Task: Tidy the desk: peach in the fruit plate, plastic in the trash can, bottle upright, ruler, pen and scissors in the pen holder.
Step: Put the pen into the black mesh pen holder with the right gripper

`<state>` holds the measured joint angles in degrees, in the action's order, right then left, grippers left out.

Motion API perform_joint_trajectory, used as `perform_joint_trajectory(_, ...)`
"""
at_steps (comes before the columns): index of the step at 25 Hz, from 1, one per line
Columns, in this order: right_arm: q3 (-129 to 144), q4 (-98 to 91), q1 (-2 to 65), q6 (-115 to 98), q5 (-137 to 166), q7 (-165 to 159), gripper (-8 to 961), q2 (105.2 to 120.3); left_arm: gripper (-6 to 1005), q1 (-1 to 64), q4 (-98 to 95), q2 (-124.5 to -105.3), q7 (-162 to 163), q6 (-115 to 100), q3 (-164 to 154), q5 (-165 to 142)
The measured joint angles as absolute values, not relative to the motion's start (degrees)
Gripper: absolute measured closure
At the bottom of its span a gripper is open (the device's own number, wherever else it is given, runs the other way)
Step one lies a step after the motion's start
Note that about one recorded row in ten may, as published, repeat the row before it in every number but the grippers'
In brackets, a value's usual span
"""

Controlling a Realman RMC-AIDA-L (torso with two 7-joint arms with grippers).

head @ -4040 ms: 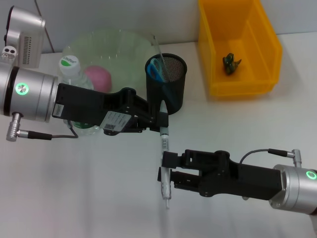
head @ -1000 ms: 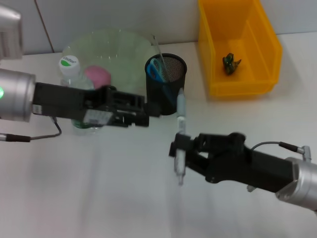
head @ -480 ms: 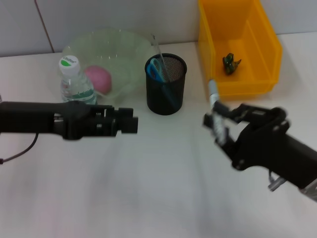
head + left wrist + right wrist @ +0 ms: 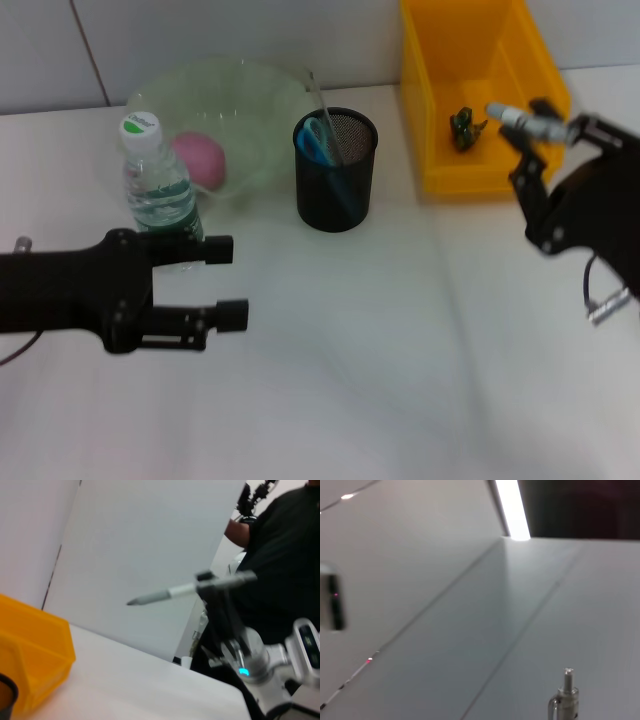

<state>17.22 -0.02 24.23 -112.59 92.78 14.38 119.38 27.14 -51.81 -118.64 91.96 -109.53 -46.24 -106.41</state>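
Observation:
My right gripper [image 4: 535,128] is shut on the grey pen [image 4: 512,117] and holds it high at the right, by the yellow bin's near right corner. The pen also shows in the left wrist view [image 4: 192,587] and the right wrist view [image 4: 564,696]. The black mesh pen holder [image 4: 335,185] holds blue-handled scissors [image 4: 318,140] and a clear ruler [image 4: 319,98]. The pink peach [image 4: 197,158] lies in the green fruit plate [image 4: 235,95]. The water bottle [image 4: 155,185] stands upright. My left gripper [image 4: 226,282] is open and empty over the table at the front left.
The yellow bin [image 4: 520,85] at the back right holds a dark green plastic piece [image 4: 465,128]; the bin also shows in the left wrist view [image 4: 30,652]. A white wall runs behind the table.
My right gripper has swung the pen up and right to the yellow bin. My left arm has drawn back left, away from the pen holder.

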Motion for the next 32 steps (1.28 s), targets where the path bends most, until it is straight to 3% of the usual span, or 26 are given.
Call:
perform_joint_trajectory(10,12.07,-1.94,30.96,-103.88,92.72,-11.08,718,119.26,153,23.76,-44.95,-118.79,72.40,-106.78,-46.28,-99.98)
perform_joint_trajectory(14,12.25,-3.87,33.41,-100.06,92.72,-20.22,714,119.26,153,23.76,-44.95,-118.79,72.40,-106.78,-46.28,-99.98)
perform_joint_trajectory(18,12.65,-6.00,34.71,-98.35,92.97,-26.86,710,119.26,153,23.41,-34.22,-119.08,52.15,-95.91,-50.30,-93.91)
perform_joint_trajectory(32,19.62,-12.01,38.84,-84.68,93.46,-43.34,697,119.26,154,20.04,-33.19,-119.00,44.97,-85.49,-61.20,-83.52)
